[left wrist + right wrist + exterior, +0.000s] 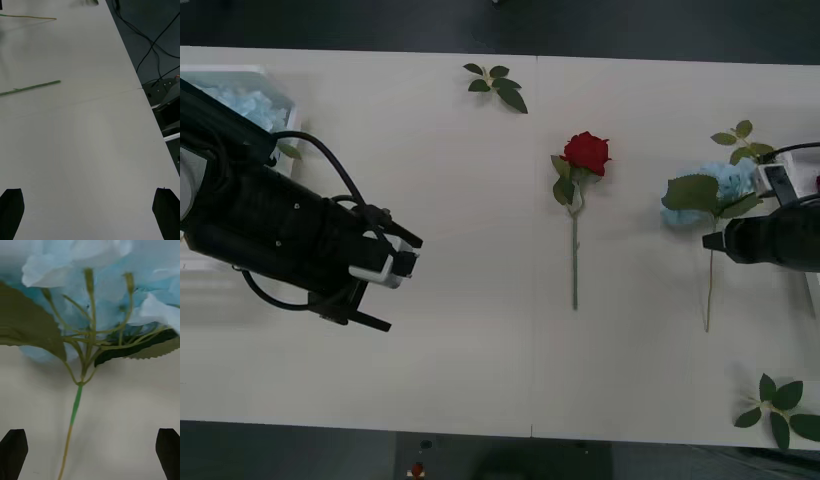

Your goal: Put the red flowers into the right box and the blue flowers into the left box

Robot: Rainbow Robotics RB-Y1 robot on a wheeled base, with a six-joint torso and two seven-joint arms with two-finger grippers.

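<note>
**Right arm lined up on blue stem, left arm idle**

Pale tabletop (480, 340), dark floor beyond its edges. At the left edge, the left box (250, 72) with blue flowers in the box (242, 100) already. Left gripper (395, 265) hovers over bare table near the left side, fingers apart, nothing held. Leaf sprig (498, 84) by the far edge. Red rose (585, 152) lies mid-table, stem running toward the near edge. Blue hydrangea stem (710, 190) lies near the right edge; right gripper (90, 453) sits just over it, black fingers (13, 452) spread either side of the thin stem, not closed. Another leaf sprig (780, 405) at the near right corner.

Handling, likely: the flower is very light, head soft and crushable, stem thin, possibly wiry and slippery. Best hold is on the bare stem just below the leaves, not the bloom.
</note>
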